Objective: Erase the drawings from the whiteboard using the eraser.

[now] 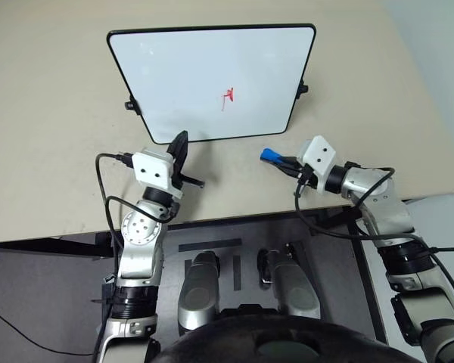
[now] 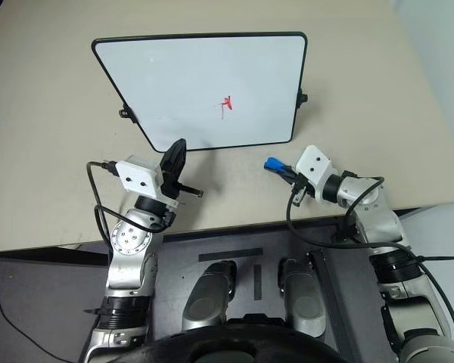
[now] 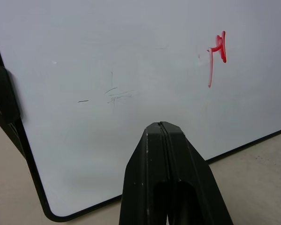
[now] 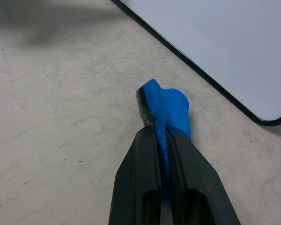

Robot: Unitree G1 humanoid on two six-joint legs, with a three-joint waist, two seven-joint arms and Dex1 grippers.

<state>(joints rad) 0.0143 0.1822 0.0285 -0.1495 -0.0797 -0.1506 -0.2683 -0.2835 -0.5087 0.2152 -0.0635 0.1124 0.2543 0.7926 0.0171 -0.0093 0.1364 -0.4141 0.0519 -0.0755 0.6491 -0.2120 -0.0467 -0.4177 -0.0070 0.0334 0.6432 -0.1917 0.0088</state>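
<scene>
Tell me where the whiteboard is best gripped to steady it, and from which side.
Judging by its pose, grip the whiteboard at its near bottom frame, coming from the robot's side: it stands tilted, that edge faces the shut left gripper, away from the drawings.

Bright, even overhead light. The glossy whiteboard [image 1: 212, 76] carries soft pale sheen without harsh glare. Faint shadows lie on the beige table [image 1: 45, 113]. Everything looks sharp.

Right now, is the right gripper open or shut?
Shut on the eraser: the right gripper has both black fingers pressed against the blue piece.
</scene>
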